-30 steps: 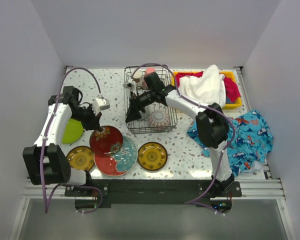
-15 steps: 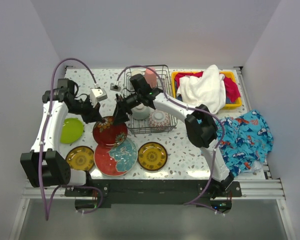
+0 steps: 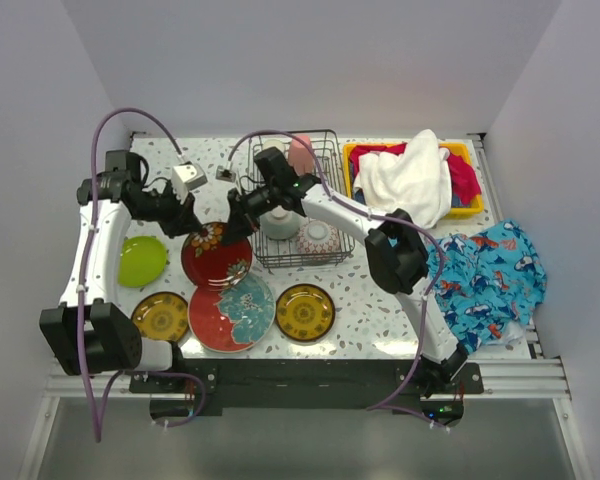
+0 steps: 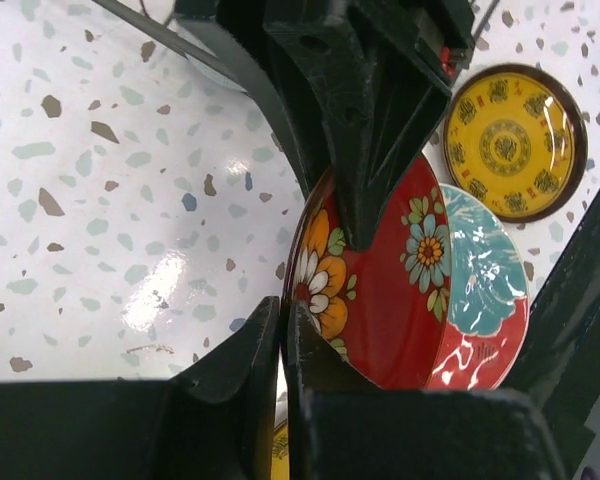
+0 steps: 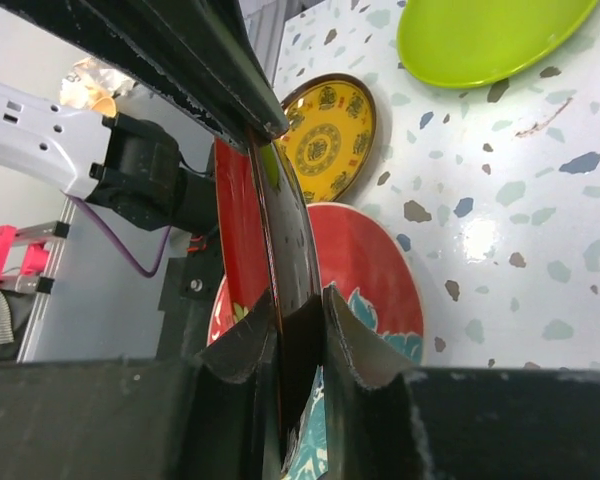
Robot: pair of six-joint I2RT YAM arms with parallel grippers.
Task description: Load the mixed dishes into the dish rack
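No legible text or labels

The red floral plate (image 3: 217,258) covers the far rim of the red teal-rimmed plate (image 3: 232,318) beneath it, and the lime-green plate (image 5: 485,35) beyond it runs off the right wrist view's top edge.

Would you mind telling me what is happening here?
Both arms hold one round red flower-painted plate, lifted just left of the dark wire dish rack. The left gripper pinches its left rim and the right gripper is clamped on the rim nearer the rack, apparently a handover. A pink cup and a patterned bowl sit in the rack; a lime-green plate lies on the table.
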